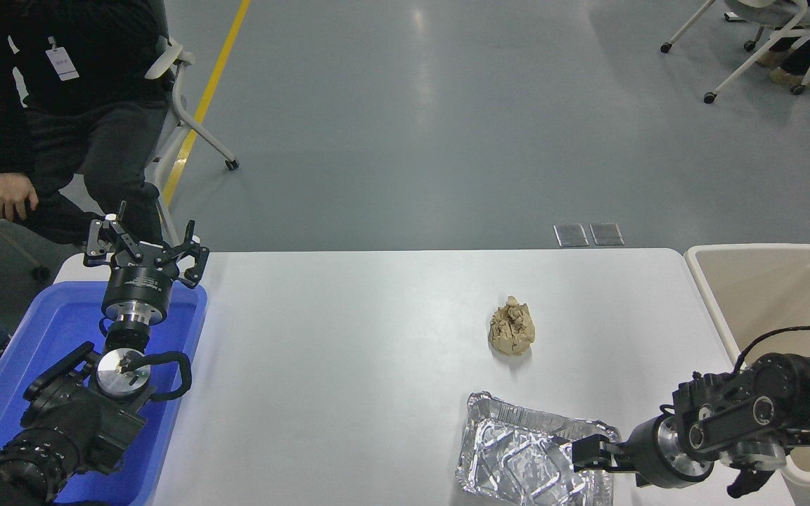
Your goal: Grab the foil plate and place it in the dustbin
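At the table's near right edge, right gripper (583, 453) at the foil plate (528, 460)'s right rim; grip state unclear. Step: grasping. Next: secure rim, lift, carry right to dustbin (763, 251).

1. No text, label, brand, number or sign can be read anywhere in the view.
2. The person's (60, 105) badge (62, 63) is a white card on a lanyard; its print is too small to make out.
3. The left gripper's (145, 251) wrist collar has a faint light mark, too small to read.
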